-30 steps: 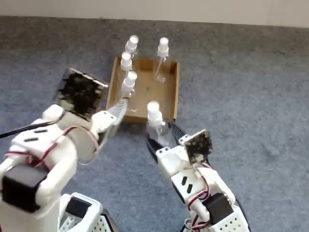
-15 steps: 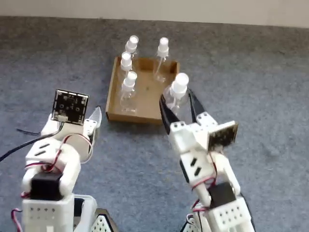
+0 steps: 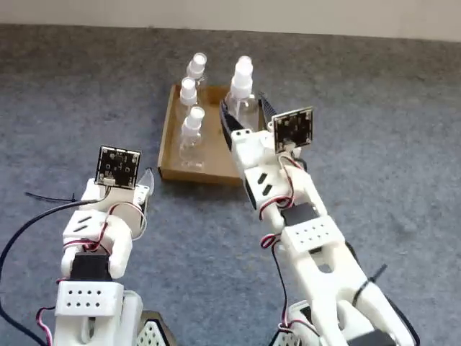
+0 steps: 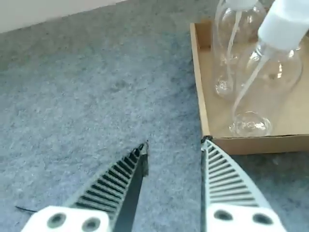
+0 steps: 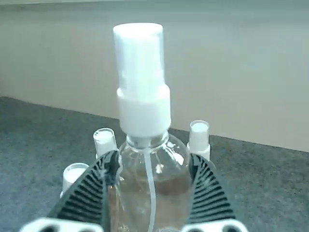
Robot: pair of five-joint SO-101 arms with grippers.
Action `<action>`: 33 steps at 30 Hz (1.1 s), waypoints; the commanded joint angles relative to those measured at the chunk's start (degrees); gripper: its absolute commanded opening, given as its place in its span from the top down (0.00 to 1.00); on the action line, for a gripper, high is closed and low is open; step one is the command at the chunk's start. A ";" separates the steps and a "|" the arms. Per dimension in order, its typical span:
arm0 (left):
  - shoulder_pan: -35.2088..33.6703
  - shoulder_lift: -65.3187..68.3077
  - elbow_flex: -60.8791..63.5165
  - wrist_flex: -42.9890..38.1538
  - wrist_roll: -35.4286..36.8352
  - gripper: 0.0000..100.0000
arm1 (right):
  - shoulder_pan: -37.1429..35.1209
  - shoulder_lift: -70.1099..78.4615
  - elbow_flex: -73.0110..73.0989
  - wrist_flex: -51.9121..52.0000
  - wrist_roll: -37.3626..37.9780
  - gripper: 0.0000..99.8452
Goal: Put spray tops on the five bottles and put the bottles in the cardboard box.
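1. Grey carpet (image 3: pixel 374 130) runs under both arms to a pale wall (image 5: pixel 251 63) behind. The shallow, open cardboard box (image 3: pixel 167 140) sits on the carpet ahead of them.
2. The right gripper (image 3: pixel 245 119) is clamped on the clear body of a bottle (image 5: pixel 149 193), one jaw on each side just below the shoulder. Its white spray top (image 5: pixel 141 82) is fitted and upright. In the high view the gripper holds it over the half of the box on the right arm's side.
3. The bottle looks like thin clear plastic and seems empty, so I judge it light, smooth enough to slip and easy to dent if squeezed hard. The body under the shoulder is the sound place to hold it (the spray top could twist or pull loose if used as a handle).
4. Three capped bottles stand in a row along the box's other wall: the near bottle (image 3: pixel 192 137), middle bottle (image 3: pixel 189 97) and far bottle (image 3: pixel 197 66). Another stands behind the held one.
5. The left gripper (image 4: pixel 174 145) has its jaws apart and holds nothing. It hangs low over the carpet, just beside the box's near corner.
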 commanded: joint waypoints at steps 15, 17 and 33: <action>-1.10 -0.13 0.31 -2.73 -0.18 0.84 | 2.95 18.68 -4.18 -20.88 -0.70 1.00; -0.84 -0.48 1.45 -3.25 -0.18 0.84 | 2.95 20.18 -4.26 -21.67 -0.70 1.00; -0.84 -0.22 3.47 -7.12 -0.18 0.84 | -0.31 37.32 -8.84 -30.73 -0.70 1.00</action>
